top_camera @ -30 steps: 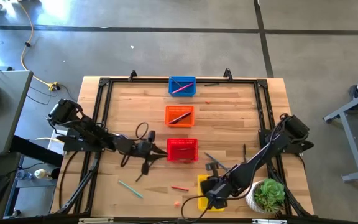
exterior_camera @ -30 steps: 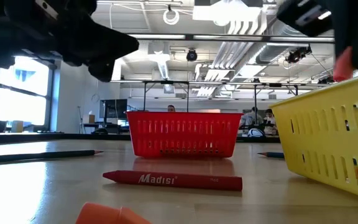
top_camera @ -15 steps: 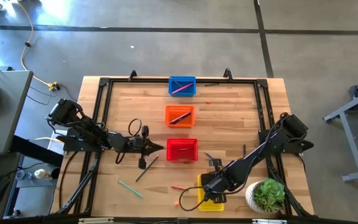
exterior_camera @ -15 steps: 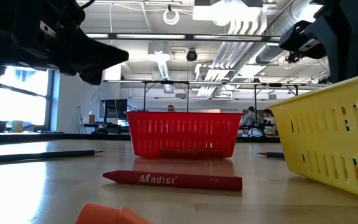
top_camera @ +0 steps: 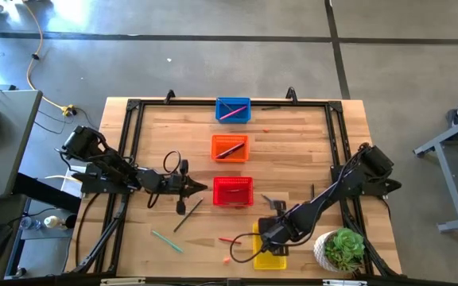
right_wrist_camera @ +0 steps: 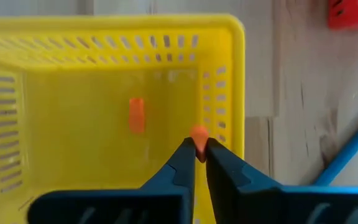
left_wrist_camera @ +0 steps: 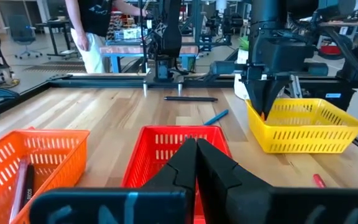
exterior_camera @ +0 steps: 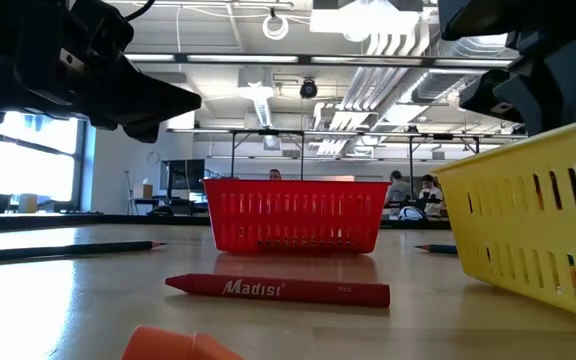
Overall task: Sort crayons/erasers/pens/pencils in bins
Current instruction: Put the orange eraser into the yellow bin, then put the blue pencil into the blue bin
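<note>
1. Right end effector [right_wrist_camera: 196, 163] over the yellow bin [top_camera: 269, 256] at 5 o'clock on the tabletop [top_camera: 293, 159]; fingers nearly together, pinching a small orange eraser [right_wrist_camera: 198, 135] at their tips.
2. A second orange eraser [right_wrist_camera: 136, 115] lies on the yellow bin's floor.
3. Left end effector [top_camera: 205, 188] at 9 o'clock of the red bin [top_camera: 233, 191], just beside its wall, fingers pressed together and empty.
4. Blue bin [top_camera: 233, 110] at 12 o'clock, orange bin [top_camera: 230, 148] below it, red bin at centre; all in one column.
5. Loose on the tabletop: red crayon [exterior_camera: 278, 289], teal stick [top_camera: 166, 241], dark pencil [top_camera: 188, 214], one more orange eraser [top_camera: 227, 259] near 6 o'clock.
</note>
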`<state>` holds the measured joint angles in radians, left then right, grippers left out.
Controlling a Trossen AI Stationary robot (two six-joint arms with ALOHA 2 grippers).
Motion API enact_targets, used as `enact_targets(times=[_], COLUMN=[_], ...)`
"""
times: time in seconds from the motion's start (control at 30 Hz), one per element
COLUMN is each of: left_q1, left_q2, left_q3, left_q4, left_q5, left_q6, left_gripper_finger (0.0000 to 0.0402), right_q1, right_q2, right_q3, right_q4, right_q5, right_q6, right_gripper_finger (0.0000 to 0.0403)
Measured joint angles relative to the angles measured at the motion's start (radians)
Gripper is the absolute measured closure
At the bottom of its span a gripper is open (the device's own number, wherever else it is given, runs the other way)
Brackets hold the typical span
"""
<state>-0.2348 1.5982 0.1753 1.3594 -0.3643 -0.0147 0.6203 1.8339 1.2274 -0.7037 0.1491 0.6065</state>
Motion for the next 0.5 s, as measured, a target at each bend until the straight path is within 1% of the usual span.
enact_targets(times=[0.1, 0.3, 0.4, 0.5], left_q1=[0.000, 0.000, 0.000, 0.000], left_q2=[0.000, 0.000, 0.000, 0.000], left_q3=[0.000, 0.000, 0.000, 0.000], left_q4=[0.000, 0.000, 0.000, 0.000], left_q5=[-0.003, -0.006, -0.006, -0.006], left_q6=[0.000, 0.004, 0.015, 0.026], left_gripper_finger=[0.0401, 0.0401, 0.0401, 0.0401], right_q1=[0.001, 0.002, 0.002, 0.009], right_q2=[0.000, -0.001, -0.007, -0.007], right_q3=[0.000, 0.030, 0.067, 0.129], right_q4=[0.032, 0.032, 0.007, -0.073], right_q5=[0.005, 0.003, -0.011, -0.008], right_q6=[-0.001, -0.006, 0.022, 0.016], right_gripper_finger=[0.0366, 0.0307, 0.0294, 0.0292])
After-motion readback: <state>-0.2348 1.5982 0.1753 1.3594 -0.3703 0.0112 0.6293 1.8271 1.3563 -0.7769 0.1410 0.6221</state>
